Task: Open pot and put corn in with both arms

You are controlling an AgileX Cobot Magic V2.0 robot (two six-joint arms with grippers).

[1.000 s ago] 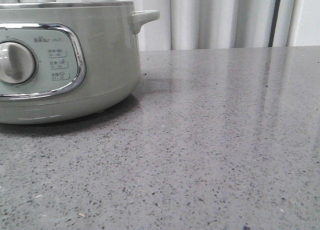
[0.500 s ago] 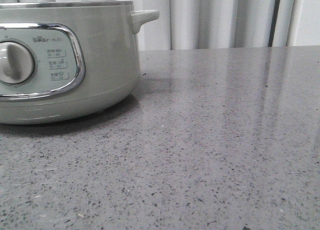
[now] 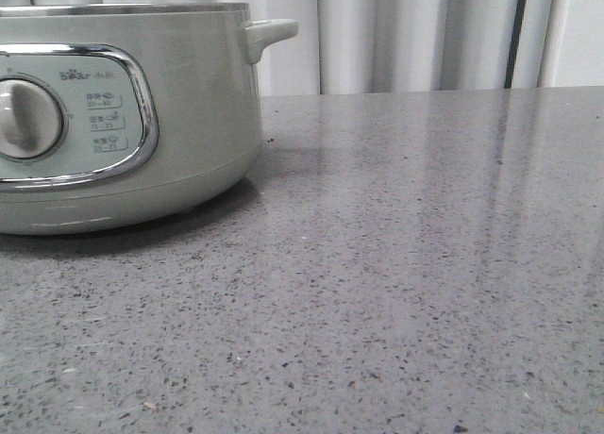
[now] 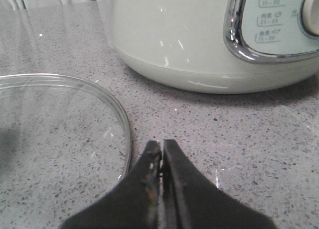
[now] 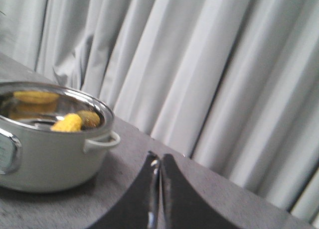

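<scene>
Both grippers, left (image 4: 162,148) and right (image 5: 159,162), are pressed together empty; the pot (image 3: 189,123) has edged slightly left.

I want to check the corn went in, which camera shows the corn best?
The right wrist view: it looks down into the open pot, where the yellow corn lies inside. The front and left wrist views show only the pot's outer wall, no corn.

One pot (image 3: 189,123) with one side handle (image 3: 269,33) showing, one dial (image 3: 28,120). One corn (image 5: 67,123) inside the pot, plus its reflections. One glass lid (image 4: 60,139). Two grippers: left gripper (image 4: 162,152), right gripper (image 5: 159,164).
</scene>
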